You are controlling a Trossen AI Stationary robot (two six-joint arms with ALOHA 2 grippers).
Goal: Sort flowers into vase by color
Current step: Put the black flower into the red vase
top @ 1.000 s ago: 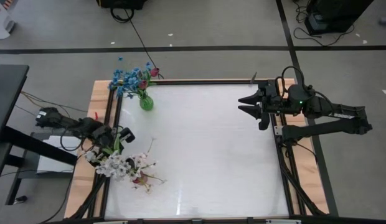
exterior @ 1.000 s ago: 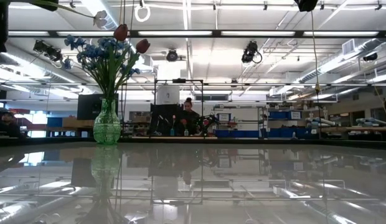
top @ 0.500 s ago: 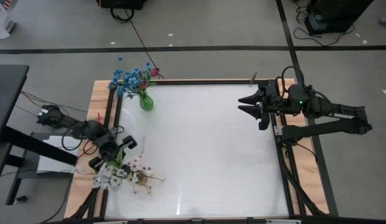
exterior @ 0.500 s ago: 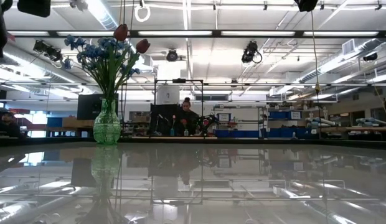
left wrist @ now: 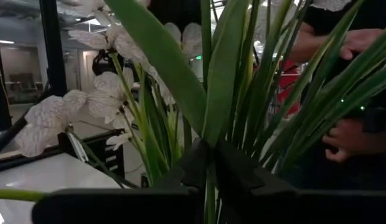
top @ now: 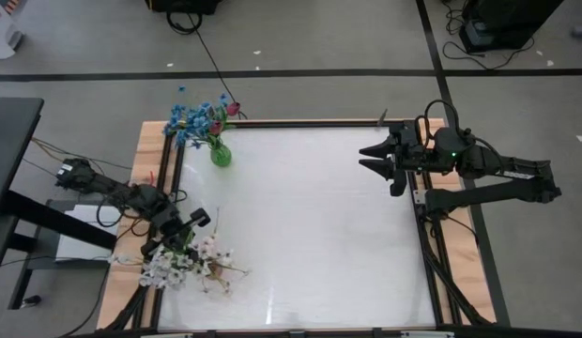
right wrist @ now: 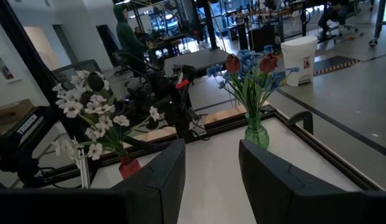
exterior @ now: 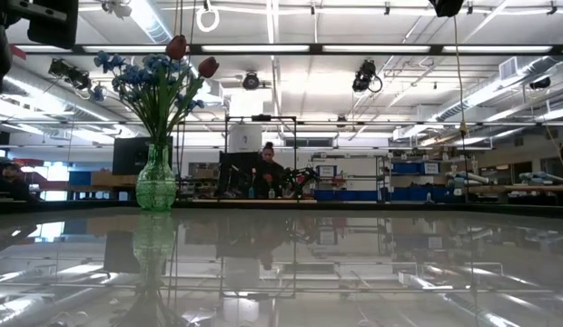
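The white flowers (top: 183,263), with a small red holder at the base of their stems, are now lowered toward the desk's (top: 310,225) near-left corner, having been carried down from higher a second ago. Their stems are seemingly still pinched in the left gripper (top: 183,232) (whether the fingers are parting cannot be told). The blue and red flowers stand in the green vase (top: 220,153) at the far-left corner. The right gripper (top: 373,157) waits open at the far right.

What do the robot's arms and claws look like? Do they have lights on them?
Both arms are black and made of jointed pieces with thin black cables along them. The right arm shows a small green light near its wrist. The right gripper ends in two pointed black fingers, like a beak. The left gripper is black too, and blocky. Another arm in the right wrist view has white lettering.
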